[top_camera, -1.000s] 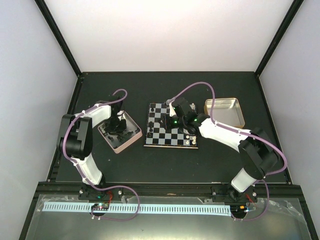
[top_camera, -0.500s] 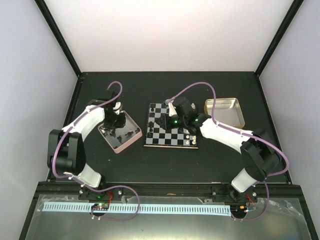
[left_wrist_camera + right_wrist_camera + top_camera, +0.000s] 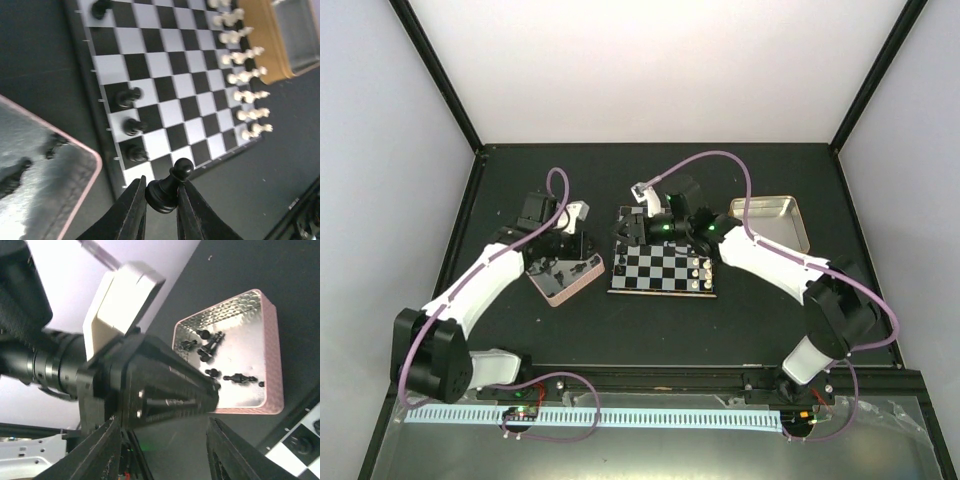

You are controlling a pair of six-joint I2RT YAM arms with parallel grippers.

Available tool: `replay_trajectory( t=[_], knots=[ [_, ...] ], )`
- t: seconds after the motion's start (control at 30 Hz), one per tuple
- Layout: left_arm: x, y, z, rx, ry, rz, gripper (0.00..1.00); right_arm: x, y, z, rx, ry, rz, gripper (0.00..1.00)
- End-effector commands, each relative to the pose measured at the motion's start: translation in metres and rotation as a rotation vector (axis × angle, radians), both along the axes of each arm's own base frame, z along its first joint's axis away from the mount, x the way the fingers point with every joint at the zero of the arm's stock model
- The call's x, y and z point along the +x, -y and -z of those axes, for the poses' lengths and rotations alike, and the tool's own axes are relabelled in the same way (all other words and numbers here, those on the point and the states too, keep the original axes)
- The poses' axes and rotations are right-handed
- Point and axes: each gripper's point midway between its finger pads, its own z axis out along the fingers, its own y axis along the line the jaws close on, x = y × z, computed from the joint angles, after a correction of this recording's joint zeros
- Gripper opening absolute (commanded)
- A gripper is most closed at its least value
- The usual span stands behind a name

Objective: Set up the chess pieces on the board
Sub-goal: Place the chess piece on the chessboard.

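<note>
In the left wrist view, my left gripper (image 3: 161,185) is shut on a black pawn (image 3: 169,186), held above the dark table just off the board's (image 3: 175,75) near corner. Black pieces (image 3: 131,126) stand along the board's left edge. More black pieces (image 3: 235,377) lie in the pink-rimmed tin (image 3: 272,360). From above, the left gripper (image 3: 580,245) hangs over the pink tin's (image 3: 552,292) right side. My right gripper (image 3: 633,232) sits at the board's (image 3: 665,275) far left corner. It is open (image 3: 165,455) with nothing between its fingers, facing the left gripper.
White pieces (image 3: 245,75) line the board's right edge (image 3: 702,272). A gold-rimmed tin (image 3: 770,220) stands right of the board. The two grippers are close together between the pink tin and the board.
My left gripper has risen out of the pink tin with the pawn and swung toward the board. The right gripper has opened and shifted from the board's middle to its far left corner.
</note>
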Motion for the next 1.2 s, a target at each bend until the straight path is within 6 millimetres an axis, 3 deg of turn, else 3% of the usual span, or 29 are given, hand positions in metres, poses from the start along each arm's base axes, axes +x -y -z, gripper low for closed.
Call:
replay_trajectory(
  t=[0.0, 0.23, 0.47, 0.67, 1.17],
  knots=[
    [-0.011, 0.032, -0.038, -0.131, 0.152, 0.122, 0.18, -0.004, -0.011, -0.009, 0.055, -0.062, -0.057, 0.48],
    [-0.028, 0.048, -0.062, -0.194, 0.263, 0.198, 0.18, -0.007, -0.011, 0.007, 0.002, -0.121, -0.067, 0.45],
    [-0.032, 0.052, -0.068, -0.208, 0.294, 0.214, 0.18, -0.015, -0.012, 0.008, 0.034, -0.172, -0.085, 0.26],
    [-0.036, 0.055, -0.076, -0.229, 0.327, 0.240, 0.18, -0.015, -0.013, 0.010, 0.047, -0.207, -0.077, 0.18],
    [-0.043, 0.057, -0.085, -0.238, 0.370, 0.275, 0.18, -0.001, -0.010, 0.019, -0.023, -0.180, -0.015, 0.23]
  ],
)
